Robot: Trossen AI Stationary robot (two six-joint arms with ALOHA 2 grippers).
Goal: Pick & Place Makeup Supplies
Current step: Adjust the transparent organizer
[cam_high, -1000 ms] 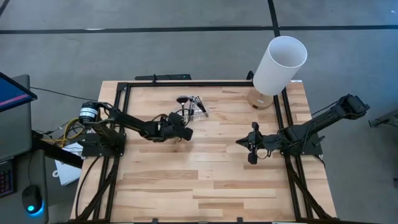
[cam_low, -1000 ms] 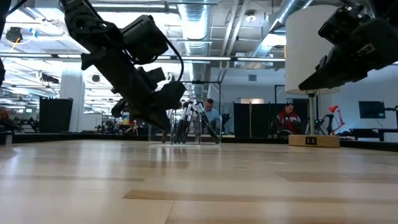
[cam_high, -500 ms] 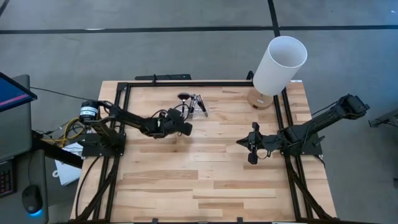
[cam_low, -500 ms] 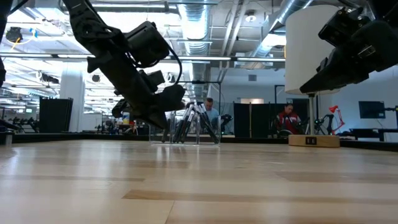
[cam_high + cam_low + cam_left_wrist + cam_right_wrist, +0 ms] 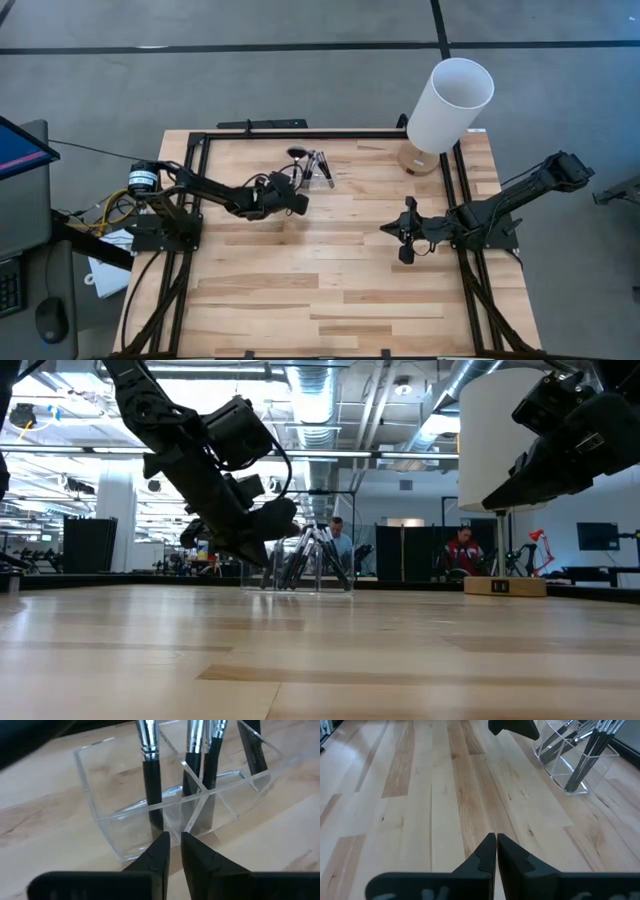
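Several black-handled makeup brushes (image 5: 151, 785) stand handle-down in a small clear plastic holder (image 5: 100, 800) with inner dividers, and they lean on its walls. The holder (image 5: 316, 166) sits on the far part of the table, left of the middle. My left gripper (image 5: 175, 839) hovers just in front of the holder's near wall. Its fingertips are a narrow slit apart with nothing between them. It also shows in the high view (image 5: 302, 203) and the low view (image 5: 258, 558). My right gripper (image 5: 496, 837) waits shut above bare wood at the table's right (image 5: 385, 228).
A tall white cylinder (image 5: 452, 100) stands on a wooden base (image 5: 418, 160) at the far right corner. A black frame rail (image 5: 300, 133) runs around the tabletop. Bare wood lies between the two arms and toward the near edge. People (image 5: 462, 550) sit in the room beyond.
My left gripper has swung a little toward the table's far edge, closer to the clear holder.
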